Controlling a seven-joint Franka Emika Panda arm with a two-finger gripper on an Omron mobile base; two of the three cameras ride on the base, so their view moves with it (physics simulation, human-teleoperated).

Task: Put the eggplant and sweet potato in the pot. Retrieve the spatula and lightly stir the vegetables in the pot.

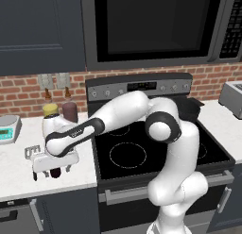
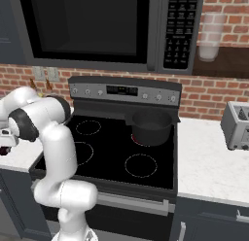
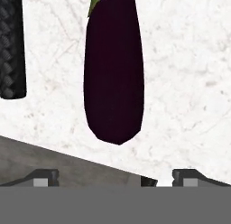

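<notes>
The dark purple eggplant (image 3: 114, 69) lies on the white marble counter left of the stove, its green cap pointing away from the hand. My gripper (image 3: 117, 178) hangs open just over its rounded end, one fingertip to each side and nothing between them. From the left base view, the gripper (image 1: 56, 169) points down at the eggplant (image 1: 55, 174). The spatula (image 1: 32, 151) lies just left of it, and its black handle (image 3: 11, 42) runs alongside the eggplant. The dark pot (image 2: 151, 127) stands on the stove's back right burner. The sweet potato is out of view.
A maroon jar (image 1: 70, 111) and a yellow bottle (image 1: 50, 109) stand at the back of the left counter, with a kitchen scale (image 1: 8, 127) further left. The black stove top (image 1: 142, 148) lies to the right of the hand. A toaster (image 2: 237, 124) stands on the right counter.
</notes>
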